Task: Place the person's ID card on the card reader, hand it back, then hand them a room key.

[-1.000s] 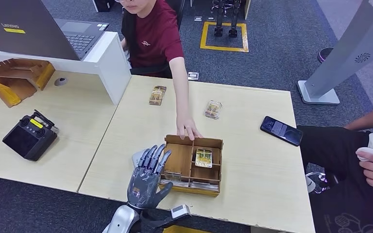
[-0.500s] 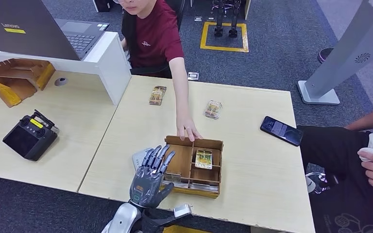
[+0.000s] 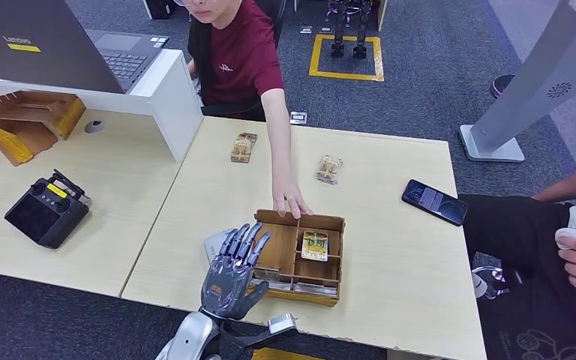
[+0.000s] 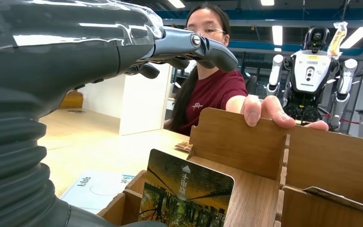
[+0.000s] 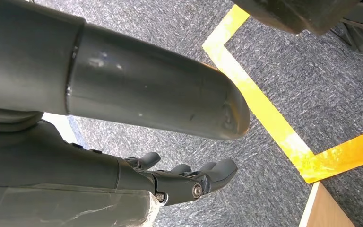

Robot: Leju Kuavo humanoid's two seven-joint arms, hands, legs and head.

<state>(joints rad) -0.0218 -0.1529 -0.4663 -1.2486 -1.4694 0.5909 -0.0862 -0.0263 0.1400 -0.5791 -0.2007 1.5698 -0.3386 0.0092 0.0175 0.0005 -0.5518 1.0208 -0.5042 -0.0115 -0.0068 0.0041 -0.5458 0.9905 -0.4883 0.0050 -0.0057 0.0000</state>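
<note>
The left hand (image 3: 230, 271) hovers with its fingers (image 3: 244, 241) spread apart and holding nothing, at the near-left corner of the wooden card box (image 3: 331, 222), just above the white card reader (image 3: 213, 243) lying beside it on the surface. No card lies on the reader that I can see, so the ID step looks either finished or not begun; I cannot tell which. A room key card (image 4: 185, 194) stands upright in the box's near compartment, and another card (image 3: 314, 244) lies in a middle one. The person's hand (image 3: 291, 199) rests on the box's far rim. Handing over a key seems to remain. The right hand (image 5: 189, 177) hangs over the carpet, fingers loosely apart, empty
</note>
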